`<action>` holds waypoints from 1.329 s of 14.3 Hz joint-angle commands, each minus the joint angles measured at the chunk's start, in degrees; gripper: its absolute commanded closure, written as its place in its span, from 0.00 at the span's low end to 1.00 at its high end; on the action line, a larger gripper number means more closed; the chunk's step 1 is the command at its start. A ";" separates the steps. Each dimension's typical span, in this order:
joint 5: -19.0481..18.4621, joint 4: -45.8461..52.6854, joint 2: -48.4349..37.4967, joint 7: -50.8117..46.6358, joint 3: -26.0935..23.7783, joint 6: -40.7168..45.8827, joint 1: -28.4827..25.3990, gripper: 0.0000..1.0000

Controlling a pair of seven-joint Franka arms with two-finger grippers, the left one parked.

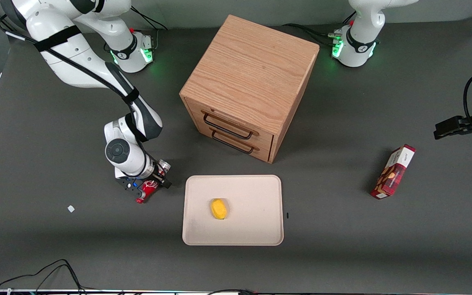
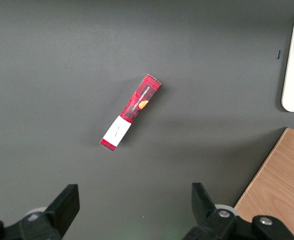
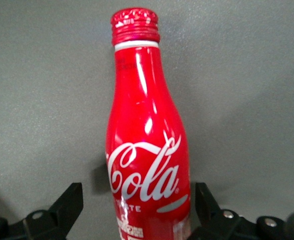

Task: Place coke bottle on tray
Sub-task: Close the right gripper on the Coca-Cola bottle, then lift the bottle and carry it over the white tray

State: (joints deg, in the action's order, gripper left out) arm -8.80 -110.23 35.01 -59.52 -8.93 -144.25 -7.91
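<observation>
Coke bottle (image 3: pixel 148 150) base hidden between pincer (image 3: pixel 136 212) fingers

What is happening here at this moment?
The right arm's gripper is down at the coke bottle, which lies on the table beside the tray, toward the working arm's end. Its fingers stand on either side of the bottle's body. The tray holds only a small yellow object.

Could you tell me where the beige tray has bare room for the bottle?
The flat beige tray is bare along its rim around the yellow lump at its middle. The gripper straddles the lying red coke bottle beside it.
</observation>
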 commanded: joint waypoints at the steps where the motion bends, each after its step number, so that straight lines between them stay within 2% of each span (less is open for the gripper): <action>1: -2.61 0.80 0.58 -2.18 0.49 -0.41 -0.62 0.31; 2: -3.06 0.72 0.58 -2.18 0.49 -0.41 -0.62 0.93; 3: -3.32 0.63 0.50 -2.18 0.49 -0.41 -0.44 1.00; 10: -3.94 0.54 -0.03 -2.44 0.40 -0.33 -0.62 1.00; 12: -3.94 0.63 -2.56 -2.09 0.23 1.42 -0.44 1.00; 16: -3.07 4.65 -10.13 -0.60 -1.35 14.84 0.61 1.00; 19: -1.66 14.39 -10.67 0.62 -8.36 28.46 6.65 1.00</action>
State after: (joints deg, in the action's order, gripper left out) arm -11.02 -101.82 25.16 -59.54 -12.35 -123.64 -5.76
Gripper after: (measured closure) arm 0.463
